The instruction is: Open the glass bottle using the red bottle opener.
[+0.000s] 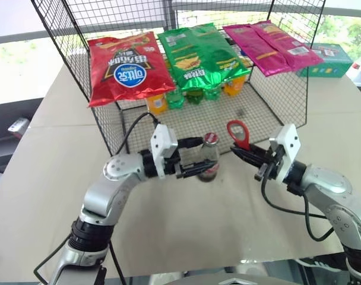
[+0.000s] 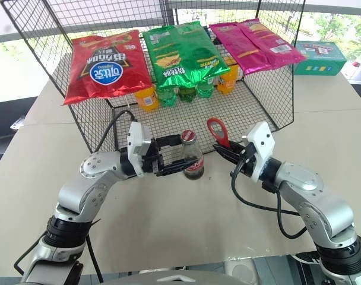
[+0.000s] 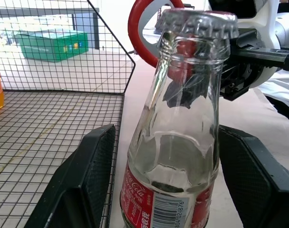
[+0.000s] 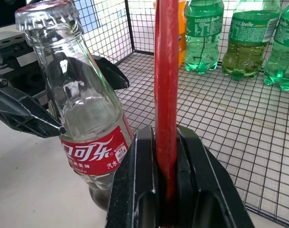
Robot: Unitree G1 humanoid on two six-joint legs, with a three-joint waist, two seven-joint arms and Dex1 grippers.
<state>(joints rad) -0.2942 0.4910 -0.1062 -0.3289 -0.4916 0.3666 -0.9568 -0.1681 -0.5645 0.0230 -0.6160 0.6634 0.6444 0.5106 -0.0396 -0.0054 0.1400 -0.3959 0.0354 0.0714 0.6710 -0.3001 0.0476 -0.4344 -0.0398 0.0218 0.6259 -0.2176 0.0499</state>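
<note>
Beige counter (image 1: 186,219) with wire rack (image 1: 109,127) behind. Left tool (image 1: 195,160) clamps capped glass bottle (image 1: 209,159), upright in front of rack. Right tool (image 1: 243,153) pinched on red bottle opener (image 1: 238,134), ring up, just beside bottle cap, not touching.

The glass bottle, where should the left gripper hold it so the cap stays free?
Grip the glass bottle around its labelled lower body, coming in level from the robot's left. It stands upright, and the narrow neck and metal cap must stay clear for the red bottle opener.
</note>
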